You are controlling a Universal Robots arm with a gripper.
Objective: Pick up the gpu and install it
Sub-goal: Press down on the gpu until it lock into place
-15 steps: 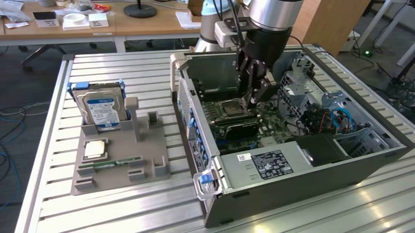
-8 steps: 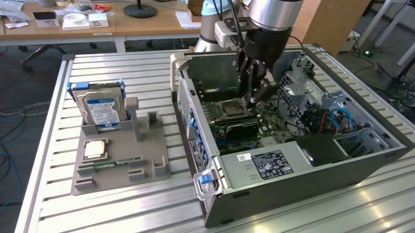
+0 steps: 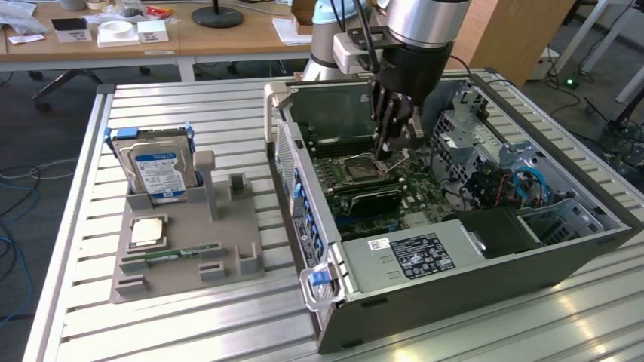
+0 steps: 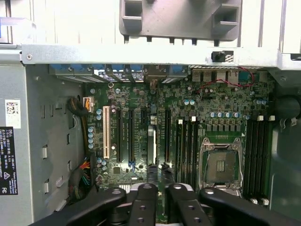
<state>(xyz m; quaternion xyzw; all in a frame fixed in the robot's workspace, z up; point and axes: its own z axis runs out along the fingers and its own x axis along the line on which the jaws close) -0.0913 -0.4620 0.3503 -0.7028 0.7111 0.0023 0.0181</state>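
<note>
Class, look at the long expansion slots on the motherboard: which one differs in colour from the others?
The white slot, the outermost of the row on the power supply side. The slots beside it are all black.

Ribbed pale aluminium table top (image 3: 201, 113): brushed, dull sheen. Open grey sheet-steel computer case (image 3: 483, 279): matt paint outside, bare galvanised look inside. Green circuit-board motherboard (image 4: 188, 113): glossy lacquer, shiny metal socket frame at 4 o'clock. Matt grey plastic parts holder (image 3: 181, 256): slightly rough. Silver metal hard drive with glossy blue label (image 3: 156, 170). Black matt plastic gripper (image 4: 157, 195) links, smooth. Wooden desk (image 3: 181, 38) at 11 o'clock: satin.
</note>
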